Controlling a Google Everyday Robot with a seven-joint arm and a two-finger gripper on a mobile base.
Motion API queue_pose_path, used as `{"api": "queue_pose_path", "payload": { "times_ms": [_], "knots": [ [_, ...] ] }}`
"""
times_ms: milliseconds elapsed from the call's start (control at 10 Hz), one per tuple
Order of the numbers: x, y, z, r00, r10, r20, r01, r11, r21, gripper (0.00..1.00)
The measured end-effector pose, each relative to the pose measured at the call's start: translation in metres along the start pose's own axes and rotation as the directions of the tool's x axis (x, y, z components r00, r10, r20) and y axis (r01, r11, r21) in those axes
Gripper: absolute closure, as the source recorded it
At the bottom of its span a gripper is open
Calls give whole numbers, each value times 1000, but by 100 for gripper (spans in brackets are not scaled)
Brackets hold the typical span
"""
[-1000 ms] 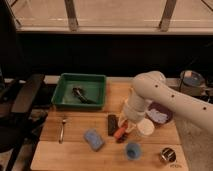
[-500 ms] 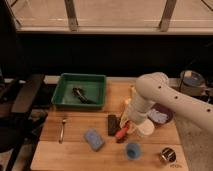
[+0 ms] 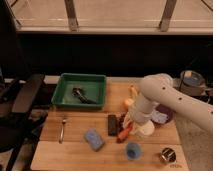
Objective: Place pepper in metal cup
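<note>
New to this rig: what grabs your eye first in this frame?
The white robot arm extends from the right, its gripper well above the middle of the wooden table, right at the red-orange pepper. A green tray holding a dark object sits at back left. The metal cup stands at the front right corner, near a light blue cup.

Wooden table (image 3: 75,136) bears green tray (image 3: 58,93), fork (image 3: 62,131), sponge (image 3: 93,139), blue cup (image 3: 132,150), metal cup (image 3: 168,154); the gripper (image 3: 128,126) hangs over its middle.
</note>
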Motion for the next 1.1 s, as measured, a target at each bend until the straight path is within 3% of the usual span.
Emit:
{"api": "queue_pose_path", "payload": {
  "times_ms": [300, 500, 900, 1100],
  "knots": [
    [39, 52, -13, 993, 121, 4, -121, 992, 26, 100],
    [59, 87, -16, 978, 207, 10, -207, 978, 34, 100],
    [62, 152, 6, 931, 363, 47, -365, 931, 24, 100],
    [62, 155, 11, 925, 377, 52, -378, 925, 29, 100]
  ]
}}
